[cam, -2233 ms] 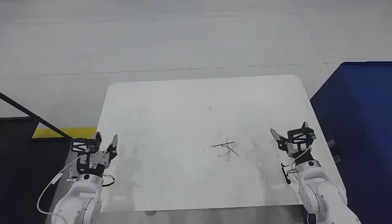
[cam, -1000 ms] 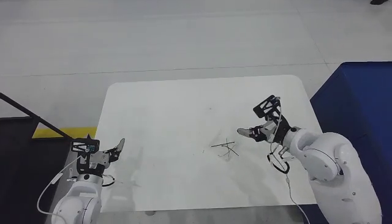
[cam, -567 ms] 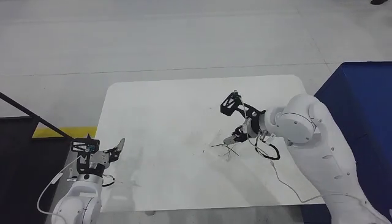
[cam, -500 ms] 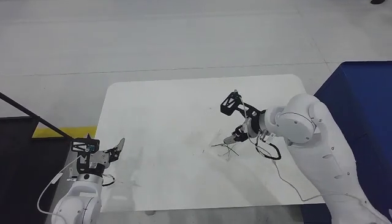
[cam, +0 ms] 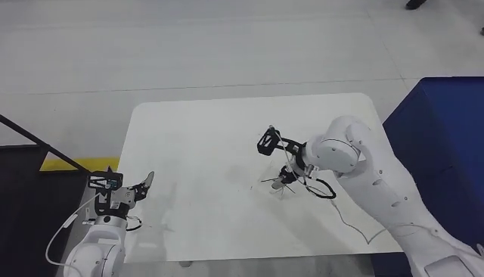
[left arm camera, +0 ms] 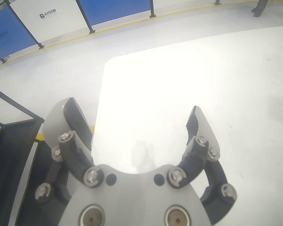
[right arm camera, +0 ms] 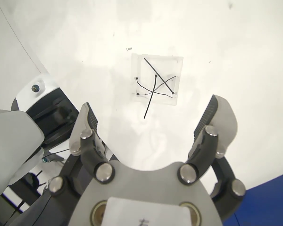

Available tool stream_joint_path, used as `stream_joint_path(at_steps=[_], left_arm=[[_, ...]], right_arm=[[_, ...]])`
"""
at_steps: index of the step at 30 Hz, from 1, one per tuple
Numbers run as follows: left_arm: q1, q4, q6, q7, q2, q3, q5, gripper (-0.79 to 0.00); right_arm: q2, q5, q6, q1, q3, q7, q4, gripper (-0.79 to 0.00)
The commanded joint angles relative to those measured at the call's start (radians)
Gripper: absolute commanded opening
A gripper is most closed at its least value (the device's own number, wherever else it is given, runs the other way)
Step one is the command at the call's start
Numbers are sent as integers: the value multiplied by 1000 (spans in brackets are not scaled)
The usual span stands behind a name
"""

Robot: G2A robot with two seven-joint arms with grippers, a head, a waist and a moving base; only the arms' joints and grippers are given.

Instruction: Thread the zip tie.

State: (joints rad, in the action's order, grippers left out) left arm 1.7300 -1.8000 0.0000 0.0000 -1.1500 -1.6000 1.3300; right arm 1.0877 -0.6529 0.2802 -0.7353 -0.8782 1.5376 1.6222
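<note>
My right hand [right arm camera: 150, 105] hangs open above the zip ties [right arm camera: 155, 83].
They lie crossed in a clear tray [right arm camera: 177, 62] on the bench [cam: 197, 141], one tail poking past its rim. They look light, springy and slick, so I'd pinch that tail. The tiny heads are hard to make out. My left hand [left arm camera: 132, 116] sits spread, well apart.

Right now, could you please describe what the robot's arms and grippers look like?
The left arm and right arm have glossy white rounded shells, with black cables near the wrists. The left gripper and right gripper each have two pale grey fingers, black ribbed pads and silver screws.
</note>
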Motion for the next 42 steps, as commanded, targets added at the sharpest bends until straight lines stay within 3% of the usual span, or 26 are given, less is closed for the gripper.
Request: stream_joint_path(at_steps=[1, 7, 8, 9, 10, 12, 21, 42], left_arm=[[0, 0, 0, 0, 0, 0, 0, 0], [0, 0, 0, 0, 0, 0, 0, 0], [0, 0, 0, 0, 0, 0, 0, 0], [0, 0, 0, 0, 0, 0, 0, 0], [0, 0, 0, 0, 0, 0, 0, 0], [0, 0, 0, 0, 0, 0, 0, 0], [0, 0, 0, 0, 0, 0, 0, 0], [0, 0, 0, 0, 0, 0, 0, 0]], right_arm=[[5, 58, 4, 79, 102, -2, -79, 0], [7, 201, -23, 245, 301, -2, -177, 0], [6, 223, -30, 265, 323, -2, -186, -37], [5, 234, -41, 284, 345, -2, -195, -111], [4, 246, -50, 300, 368, -2, -200, -434], [2, 273, -58, 330, 414, -2, -208, -548], [30, 312, -65, 387, 555, -2, -270, -597], [173, 255, 32, 399, 644, -85, -547, -686]])
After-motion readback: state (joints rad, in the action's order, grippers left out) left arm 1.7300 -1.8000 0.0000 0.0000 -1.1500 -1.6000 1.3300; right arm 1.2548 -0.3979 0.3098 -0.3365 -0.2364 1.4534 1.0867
